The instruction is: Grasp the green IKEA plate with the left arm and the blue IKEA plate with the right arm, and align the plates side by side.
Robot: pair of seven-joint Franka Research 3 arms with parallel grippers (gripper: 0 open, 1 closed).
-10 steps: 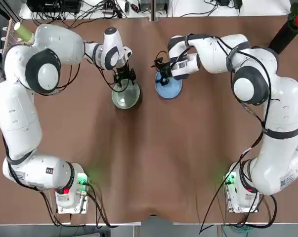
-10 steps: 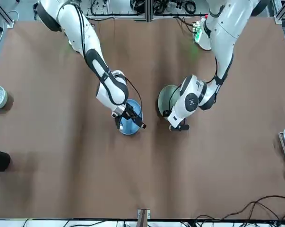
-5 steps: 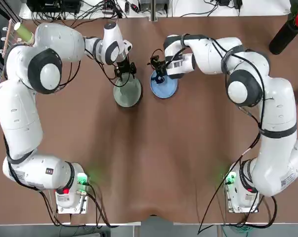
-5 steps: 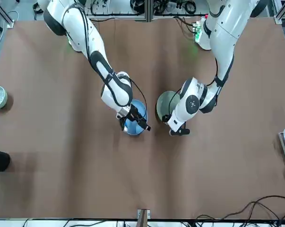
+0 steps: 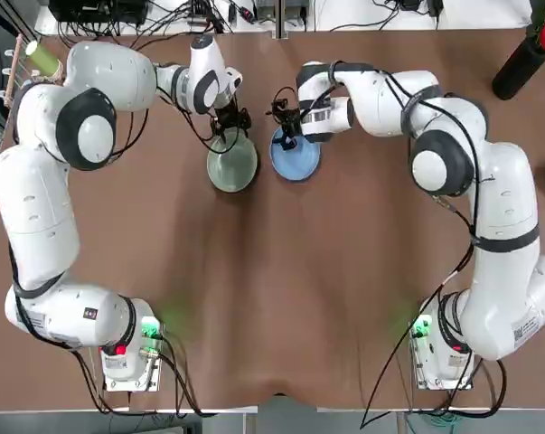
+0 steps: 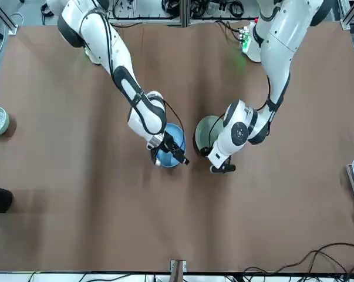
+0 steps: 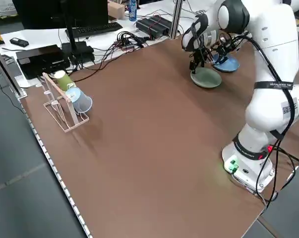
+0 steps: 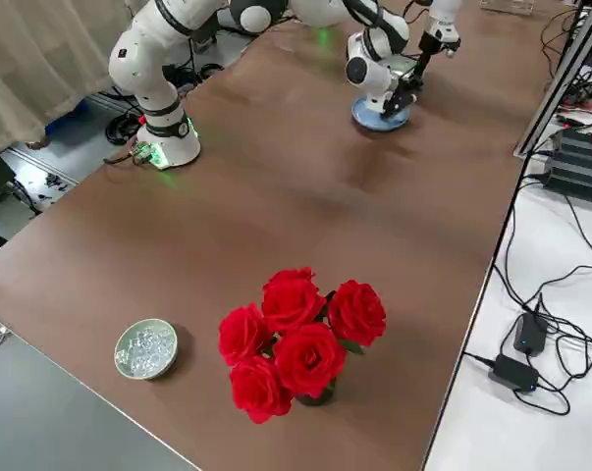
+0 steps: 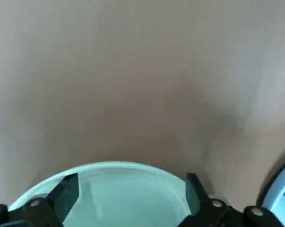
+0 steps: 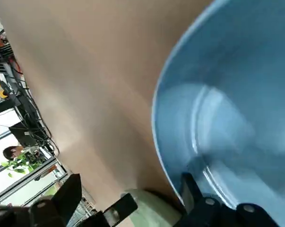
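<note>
roses [image 8: 300, 343]: red, beside the bowl
bowl [image 8: 146, 349]: holds clear pieces
rack [image 7: 65, 110]: bears a green cup [image 7: 64, 81] and a blue cup [image 7: 80, 100]

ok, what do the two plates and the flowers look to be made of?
Green plate: looks like smooth, glossy plastic; soft sheen inside a thin moulded rim. Blue plate: probably plastic too, glossy, with bright streaks inside; glazed ceramic can't be excluded. Red flowers: likely artificial, fabric perhaps, matte with evenly saturated petals; real ones not ruled out.

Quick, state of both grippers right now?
Left gripper: open, fingers apart at the round pale green plastic plate.
Right gripper: open, fingers apart at the round light blue plastic plate.
</note>
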